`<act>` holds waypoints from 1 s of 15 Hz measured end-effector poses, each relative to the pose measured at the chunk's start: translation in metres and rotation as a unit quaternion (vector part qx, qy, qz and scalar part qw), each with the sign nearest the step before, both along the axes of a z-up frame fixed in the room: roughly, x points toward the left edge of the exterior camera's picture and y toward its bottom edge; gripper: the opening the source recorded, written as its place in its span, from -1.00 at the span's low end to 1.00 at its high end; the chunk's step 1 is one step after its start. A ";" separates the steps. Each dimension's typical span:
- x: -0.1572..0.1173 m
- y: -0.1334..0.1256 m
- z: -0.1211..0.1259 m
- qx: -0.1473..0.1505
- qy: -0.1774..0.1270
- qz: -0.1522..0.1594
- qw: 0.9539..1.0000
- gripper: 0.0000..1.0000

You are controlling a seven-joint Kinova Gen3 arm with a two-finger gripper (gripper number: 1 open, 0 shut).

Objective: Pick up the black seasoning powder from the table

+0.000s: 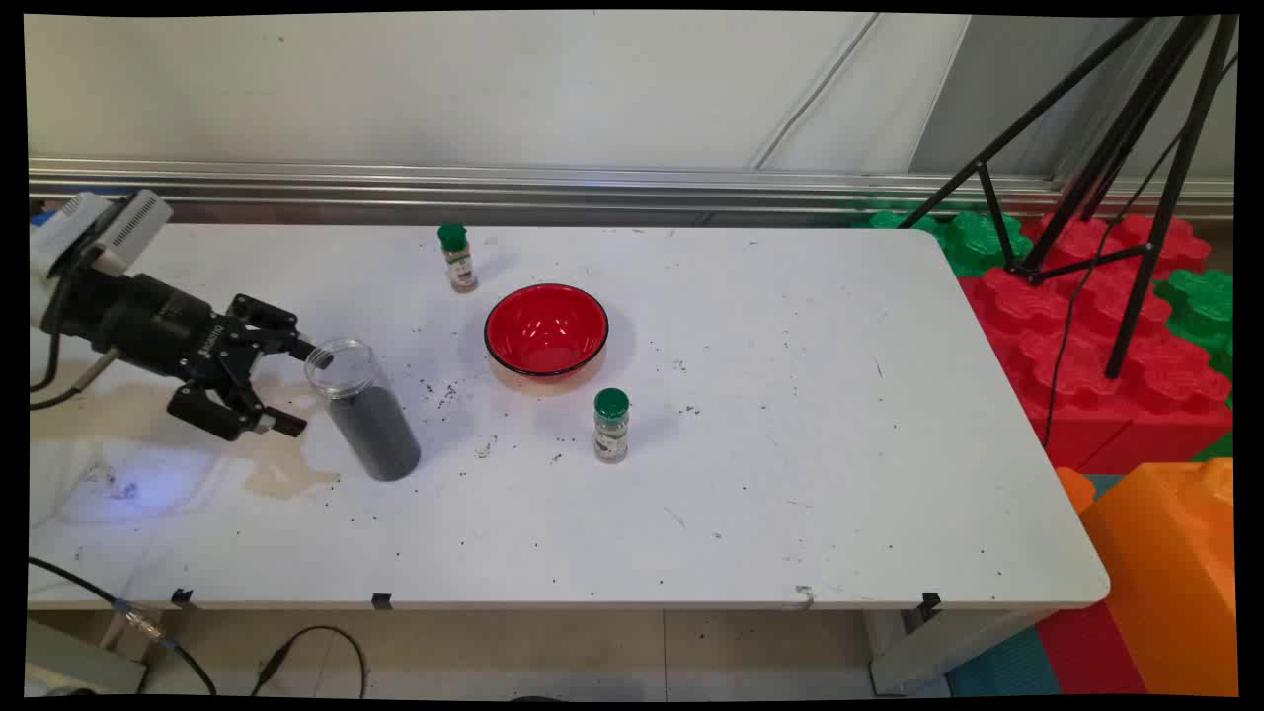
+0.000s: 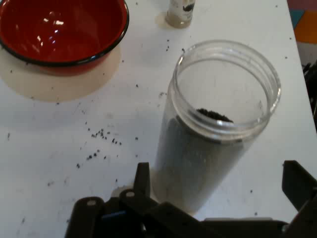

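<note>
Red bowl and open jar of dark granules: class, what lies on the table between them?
Only scattered dark specks on bare white table, seen in both views, between the red bowl and the clear jar.

Jar (image 1: pixel 363 410) left of bowl (image 1: pixel 546 333), between 2 shakers (image 1: pixel 458 258).

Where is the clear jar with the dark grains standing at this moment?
In the main view the clear jar stands on the table's left part, just beyond the open gripper's fingers, left of the red bowl.
</note>
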State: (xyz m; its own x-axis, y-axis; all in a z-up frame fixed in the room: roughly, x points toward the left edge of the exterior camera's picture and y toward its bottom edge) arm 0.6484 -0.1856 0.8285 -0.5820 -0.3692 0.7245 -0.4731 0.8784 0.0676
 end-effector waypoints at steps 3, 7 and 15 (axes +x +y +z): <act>-0.007 -0.003 -0.008 -0.004 0.012 0.000 1.000 1.00; -0.014 -0.007 -0.020 -0.012 0.026 0.004 1.000 1.00; -0.023 -0.014 -0.041 -0.023 0.048 0.011 0.998 1.00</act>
